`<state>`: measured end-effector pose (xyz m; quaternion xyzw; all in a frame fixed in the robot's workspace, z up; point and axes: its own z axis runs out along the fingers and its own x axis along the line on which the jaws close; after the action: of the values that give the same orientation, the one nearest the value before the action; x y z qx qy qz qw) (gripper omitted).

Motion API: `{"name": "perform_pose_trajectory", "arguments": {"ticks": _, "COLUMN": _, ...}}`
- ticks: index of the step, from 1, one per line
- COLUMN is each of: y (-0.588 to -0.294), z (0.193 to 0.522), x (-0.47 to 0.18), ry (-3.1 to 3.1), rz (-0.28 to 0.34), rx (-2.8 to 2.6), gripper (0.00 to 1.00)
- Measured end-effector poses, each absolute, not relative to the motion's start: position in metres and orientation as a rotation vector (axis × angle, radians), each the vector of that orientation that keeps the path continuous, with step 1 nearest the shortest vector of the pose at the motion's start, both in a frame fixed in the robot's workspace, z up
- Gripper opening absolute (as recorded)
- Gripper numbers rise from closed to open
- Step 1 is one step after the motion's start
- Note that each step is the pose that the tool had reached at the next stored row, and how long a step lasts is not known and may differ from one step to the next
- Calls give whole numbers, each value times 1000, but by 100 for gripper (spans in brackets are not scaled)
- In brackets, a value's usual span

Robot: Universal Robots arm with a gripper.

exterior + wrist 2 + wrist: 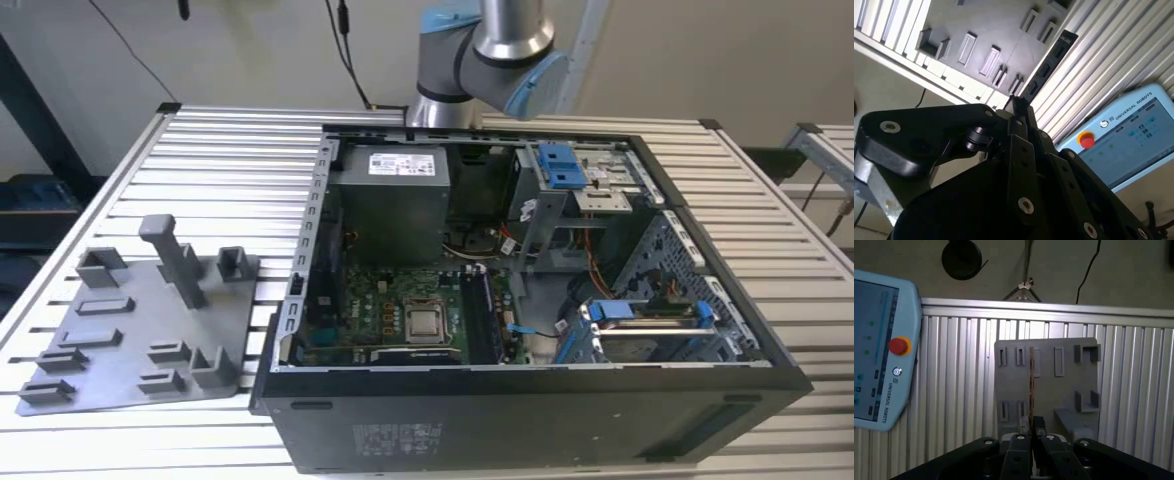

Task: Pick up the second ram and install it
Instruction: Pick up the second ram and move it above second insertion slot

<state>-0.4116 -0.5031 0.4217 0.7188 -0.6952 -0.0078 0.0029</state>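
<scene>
Okay, I've got the tool (1031, 438) at the foot of the first wrist view, and it's clenched on the second ram (1031, 390). The black fingers (1019, 452) pinch one end of the stick and the rest pokes straight out from the tips. I'm seeing the stick edge-on there, just a thin dark line with a brownish edge.

Behind it is the grey holder tray (1069, 385) with its slots and little posts, lying on the slatted aluminium table (954, 390). The stick hangs clear of the tray. The teach pendant (879, 350), pale blue with a red stop button, lies on the table beside the tray.

In the second wrist view the tool (1019, 106) has the same grip. The second ram (1046, 67) runs slantwise out of it, with dark chips along its side and a pale patch at the far end. Its far end crosses the table (1104, 60) slats just beside the tray (999, 25), and the pendant (1129, 145) lies off to one side.

In the exterior view the open computer case (534, 420) sits on the table (214, 180), its green motherboard (400, 310) facing up. The tray (134, 340) is at the exterior view's left of the case, and the robot arm (487, 50) rises behind the case
</scene>
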Motion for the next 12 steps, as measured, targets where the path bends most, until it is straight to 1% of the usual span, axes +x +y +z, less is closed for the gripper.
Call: {"name": "perform_pose_trajectory", "arguments": {"ticks": 12, "y": -503, "z": 421, "x": -376, "ry": -2180, "rz": -25, "rx": 2254, "gripper": 14}}
